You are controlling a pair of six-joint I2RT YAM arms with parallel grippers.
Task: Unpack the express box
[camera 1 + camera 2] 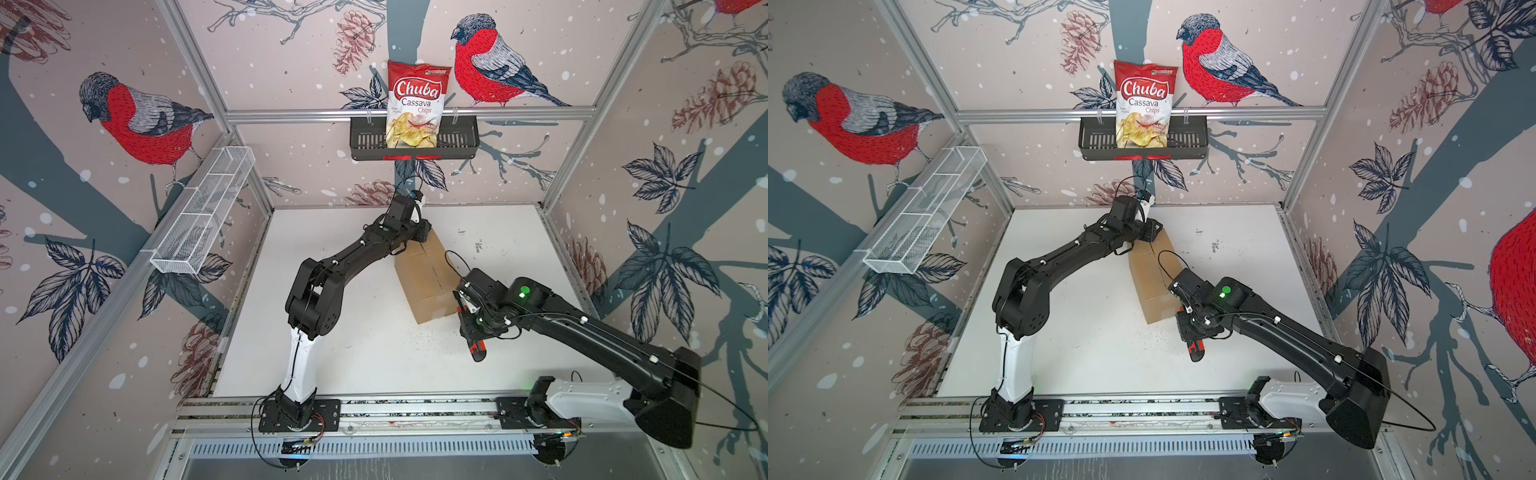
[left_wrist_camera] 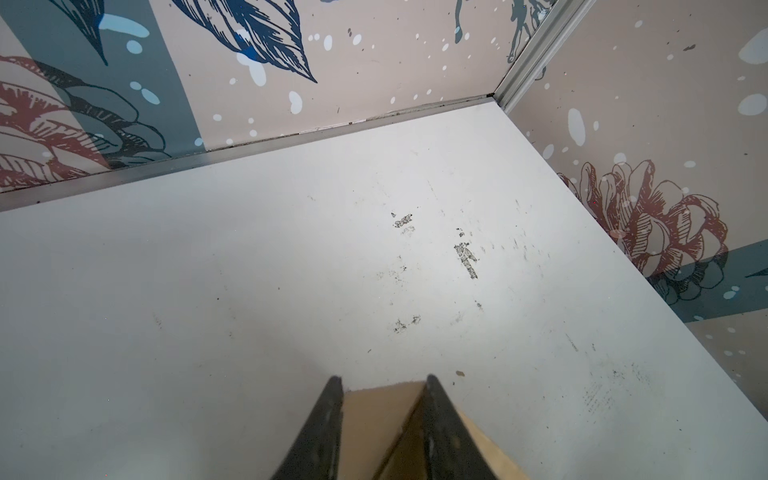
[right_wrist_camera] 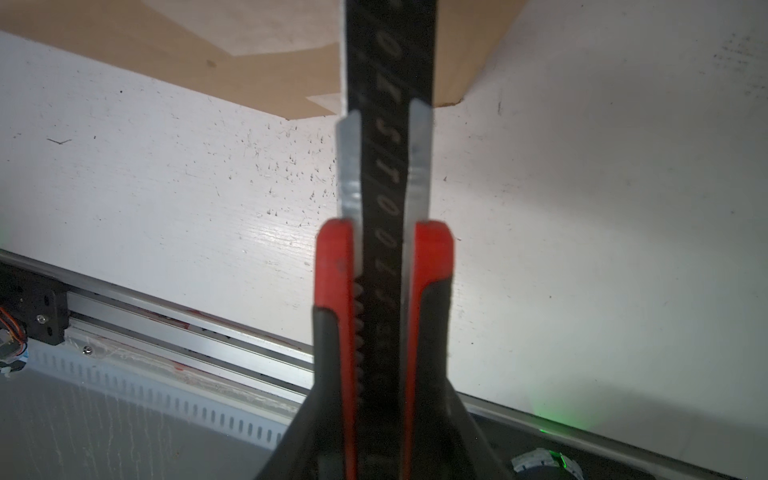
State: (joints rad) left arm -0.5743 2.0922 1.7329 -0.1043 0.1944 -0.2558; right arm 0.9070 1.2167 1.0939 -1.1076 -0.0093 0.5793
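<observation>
A white tabletop [image 1: 353, 345], scuffed and peppered with dark specks, forms the floor of a cell framed in aluminium bars. The walls [image 1: 124, 291] carry wallpaper of red-breasted bullfinches, pine cones and dark leaves. A white wire-mesh basket [image 1: 208, 208] hangs on the left wall. A black wall basket [image 1: 457, 141] hangs from the far crossbar, with a red strip [image 1: 411, 157] on its front edge. A mounting rail [image 1: 415, 405] runs along the near edge.

The express box [image 1: 426, 282] lies with its flaps closed near the middle of the table, a little right of centre, its long side slanting from far to near. The left gripper [image 2: 383, 380] sits at the box's far end. In the left wrist view cardboard fills the gap between its two black fingers [image 2: 328, 415], which stand part open. The right gripper [image 3: 382, 299] is at the box's near right end, clamped round a red and black utility knife [image 1: 478, 350]. In the right wrist view the knife's black blade [image 3: 388, 62] reaches out in front of the cardboard, just beside a strip of clear tape [image 3: 322, 102]; its tip is out of frame.

The bag [image 1: 417, 104] standing in the black basket reads "Chuba Cassava Chips". Pale characters run along the blade, some too blurred to read.
</observation>
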